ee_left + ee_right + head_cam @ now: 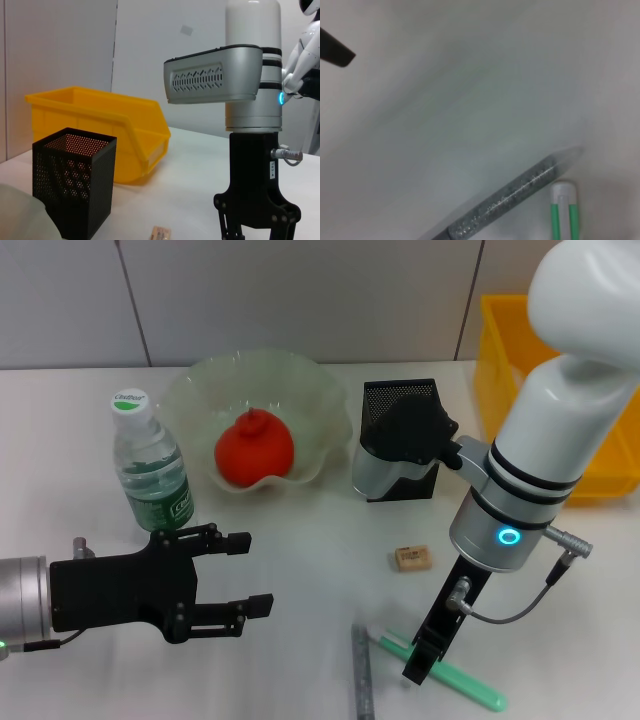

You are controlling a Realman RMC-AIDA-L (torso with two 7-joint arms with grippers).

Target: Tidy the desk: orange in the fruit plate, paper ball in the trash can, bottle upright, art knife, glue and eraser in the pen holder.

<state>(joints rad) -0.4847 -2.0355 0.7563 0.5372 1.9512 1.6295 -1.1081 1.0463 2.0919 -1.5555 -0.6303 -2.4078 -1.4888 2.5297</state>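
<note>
The orange [255,450] lies in the translucent green fruit plate [300,390]. The water bottle [150,465] stands upright left of the plate. The black mesh pen holder [398,405] is partly hidden behind my right arm; it also shows in the left wrist view [75,185]. The tan eraser [412,558] lies on the table. The grey glue stick [362,670] and the green art knife [455,678] lie near the front edge, and both show in the right wrist view, glue [520,192] and knife [563,210]. My right gripper [422,660] hangs open just above the knife. My left gripper [250,573] is open and empty below the bottle. No paper ball is in view.
A yellow bin [500,350] stands at the back right, beside the pen holder; it also shows in the left wrist view [100,130]. The white table [300,540] has bare room between the two grippers.
</note>
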